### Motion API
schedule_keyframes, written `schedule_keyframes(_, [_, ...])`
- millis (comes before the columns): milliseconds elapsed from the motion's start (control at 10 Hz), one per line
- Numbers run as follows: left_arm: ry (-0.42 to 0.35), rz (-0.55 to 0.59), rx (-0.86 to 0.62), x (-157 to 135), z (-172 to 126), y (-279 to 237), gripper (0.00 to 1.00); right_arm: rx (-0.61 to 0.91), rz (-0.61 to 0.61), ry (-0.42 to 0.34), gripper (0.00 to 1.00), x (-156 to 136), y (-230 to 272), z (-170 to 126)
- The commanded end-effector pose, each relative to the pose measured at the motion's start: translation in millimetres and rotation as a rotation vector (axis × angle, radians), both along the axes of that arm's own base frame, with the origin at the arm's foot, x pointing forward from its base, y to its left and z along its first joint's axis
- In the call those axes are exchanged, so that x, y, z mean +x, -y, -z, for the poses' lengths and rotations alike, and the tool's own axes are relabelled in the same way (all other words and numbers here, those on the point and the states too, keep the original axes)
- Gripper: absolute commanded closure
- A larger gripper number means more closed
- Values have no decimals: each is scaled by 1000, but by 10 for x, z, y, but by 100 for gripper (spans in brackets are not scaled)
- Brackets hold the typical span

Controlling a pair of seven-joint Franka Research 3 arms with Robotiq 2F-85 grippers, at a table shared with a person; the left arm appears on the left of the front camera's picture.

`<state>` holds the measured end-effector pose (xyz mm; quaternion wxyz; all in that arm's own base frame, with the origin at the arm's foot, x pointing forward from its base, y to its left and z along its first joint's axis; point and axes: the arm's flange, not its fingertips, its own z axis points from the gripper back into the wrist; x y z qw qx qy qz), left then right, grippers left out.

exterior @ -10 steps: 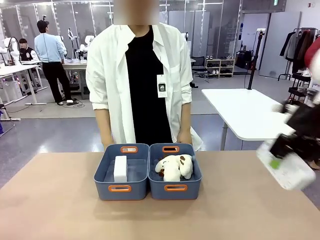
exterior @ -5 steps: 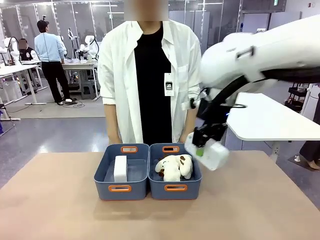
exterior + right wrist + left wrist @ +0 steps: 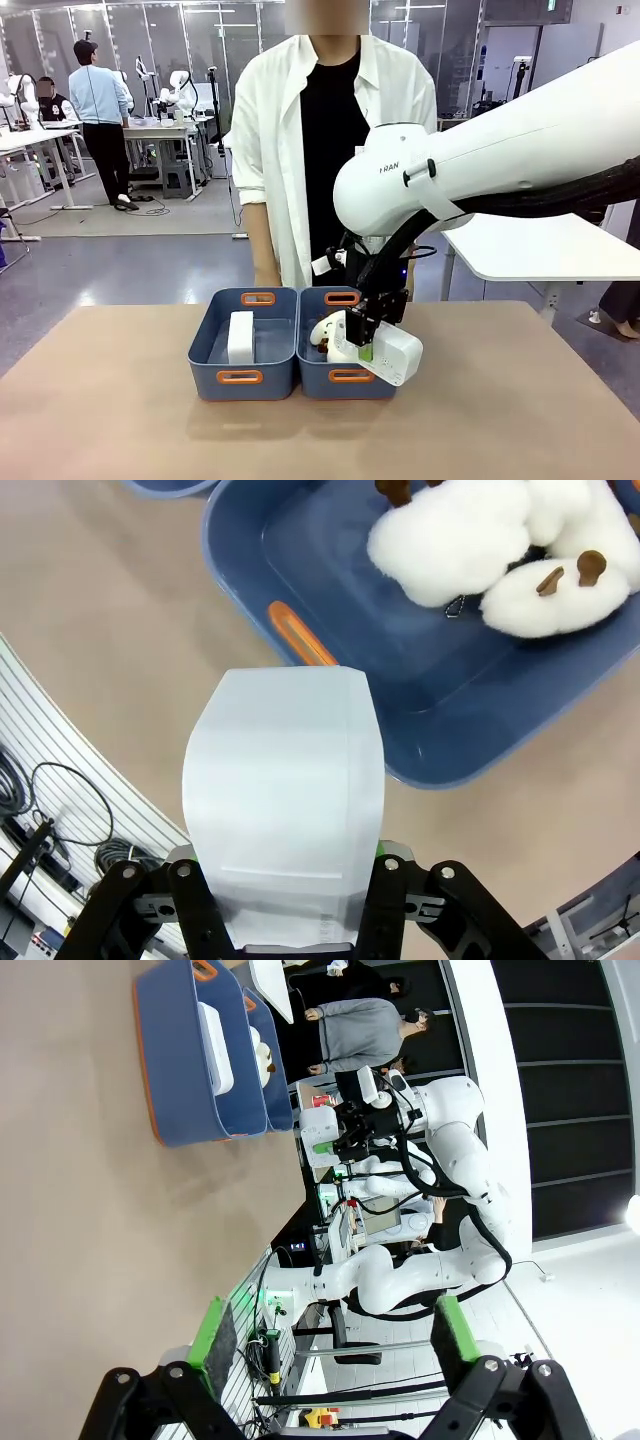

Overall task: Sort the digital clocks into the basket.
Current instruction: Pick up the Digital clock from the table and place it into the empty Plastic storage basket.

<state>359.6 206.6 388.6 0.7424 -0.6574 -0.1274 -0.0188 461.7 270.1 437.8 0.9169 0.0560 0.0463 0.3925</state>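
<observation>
My right gripper [image 3: 369, 338] is shut on a white digital clock [image 3: 391, 353], tilted at the front right corner of the right blue basket [image 3: 318, 384]. In the right wrist view the clock [image 3: 285, 800] hangs above the tabletop just outside that basket's [image 3: 450, 750] orange-handled wall, and a white-and-brown plush toy [image 3: 500, 550] lies inside. A second white clock [image 3: 241, 337] stands on edge in the left basket [image 3: 212, 384]. My left gripper [image 3: 330, 1325] is open and holds nothing, well back from the baskets [image 3: 180, 1080].
A person in a white shirt [image 3: 270, 150] stands at the table's far edge, right behind the baskets. The right arm [image 3: 480, 160] crosses above the table's right half. Bare tabletop [image 3: 120, 420] spreads in front of and beside the baskets.
My right arm has swung in from the right edge with the clock and come down to the right basket's front corner. The person has shifted to the right.
</observation>
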Motion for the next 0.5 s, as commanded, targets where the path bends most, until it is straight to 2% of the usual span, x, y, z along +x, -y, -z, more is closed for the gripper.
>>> schedule_keyframes(0, [3, 9, 10, -27, -30, 2, 0, 11, 13, -7, 48, 83, 20, -10])
schedule_keyframes(400, [3, 9, 10, -27, -30, 2, 0, 2, 9, -2, 48, 47, 28, 11])
